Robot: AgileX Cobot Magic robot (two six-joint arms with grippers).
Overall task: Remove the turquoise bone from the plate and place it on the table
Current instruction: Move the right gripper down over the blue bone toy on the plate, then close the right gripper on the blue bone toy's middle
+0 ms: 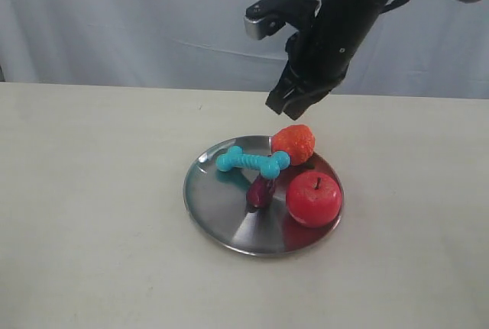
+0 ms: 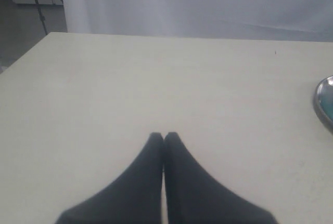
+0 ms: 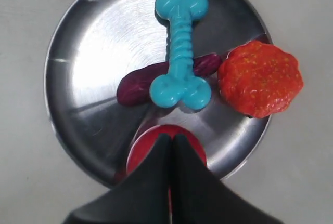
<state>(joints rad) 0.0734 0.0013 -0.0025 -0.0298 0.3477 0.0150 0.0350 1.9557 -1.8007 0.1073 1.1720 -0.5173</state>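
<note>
The turquoise bone (image 1: 252,161) (image 3: 179,52) lies on the steel plate (image 1: 208,201) (image 3: 88,47), one end propped on a dark purple item (image 1: 260,190) (image 3: 134,87). My right gripper (image 1: 286,104) (image 3: 170,136) hangs shut and empty in the air above the plate's far side, apart from the bone. In the right wrist view its tips sit over the red apple (image 3: 141,154). My left gripper (image 2: 164,135) is shut over the bare cream table (image 2: 104,89) (image 1: 92,191), with the plate's rim (image 2: 323,102) off to one side. The left gripper does not show in the exterior view.
Also on the plate are a red apple (image 1: 313,198) at the front right and a bumpy orange-red fruit (image 1: 293,143) (image 3: 260,77) on the far rim, beside the bone's end. A pale curtain hangs behind the table.
</note>
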